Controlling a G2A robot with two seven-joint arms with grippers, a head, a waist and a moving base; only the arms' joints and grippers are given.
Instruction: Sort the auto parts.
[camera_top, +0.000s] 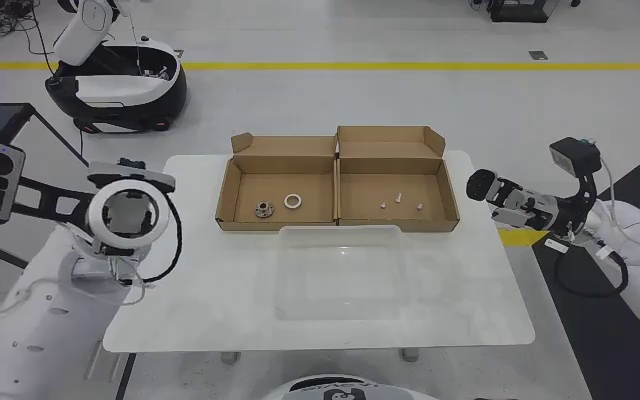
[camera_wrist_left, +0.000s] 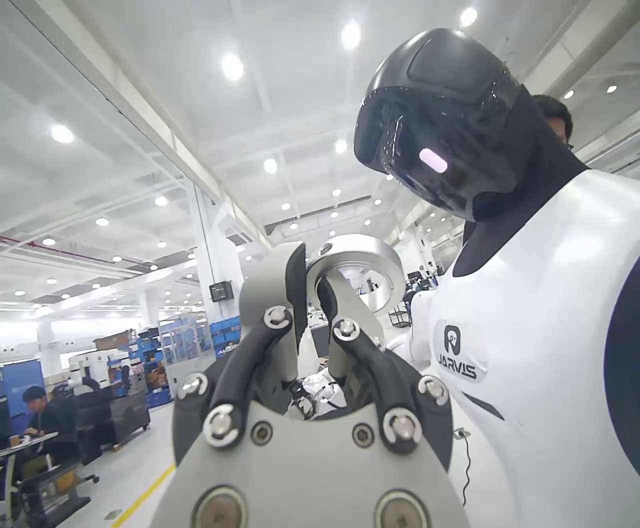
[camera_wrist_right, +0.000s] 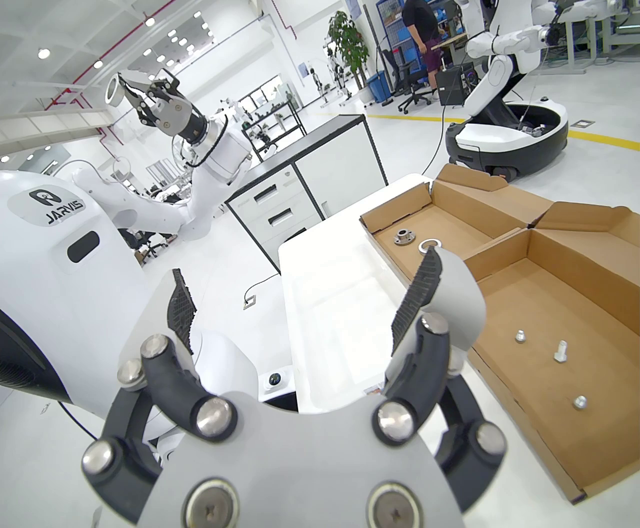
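While the left pincer (camera_wrist_left: 311, 280) clamps the metal ring (camera_wrist_left: 360, 245) by its wall, raised outside the worktop (camera_top: 200, 290) edge, transfer appears in hand. Judged next: lower it into the nearer carton (camera_top: 228, 190), beside flange (camera_top: 262, 209) and washer (camera_top: 293, 201), clearing its upright walls. Right pincer (camera_wrist_right: 306, 262) gapes empty, well apart.

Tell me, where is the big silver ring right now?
The big silver ring sits between the jaws of the left gripper, up in the air by the left edge of the table.
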